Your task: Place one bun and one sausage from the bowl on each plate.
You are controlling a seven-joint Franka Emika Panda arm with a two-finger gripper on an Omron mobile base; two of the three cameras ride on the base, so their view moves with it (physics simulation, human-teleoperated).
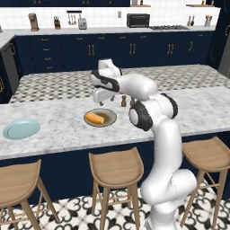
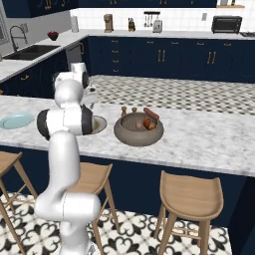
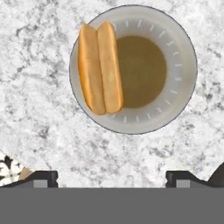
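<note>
Below the gripper (image 3: 112, 177): bun (image 3: 99, 68) on tan plate (image 3: 175, 103) | gripper spread, empty

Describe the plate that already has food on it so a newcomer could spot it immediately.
On the marble island counter, look directly below the robot's hand. There sits the grey-tan plate with a brown centre, holding a bun. The pale blue plate is bare, and the stone bowl is deep.

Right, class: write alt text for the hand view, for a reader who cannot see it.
A split hot-dog bun lies on the left side of a grey-tan plate with a brown centre, seen from straight above on a marble counter. The open gripper hangs above, holding nothing.
</note>
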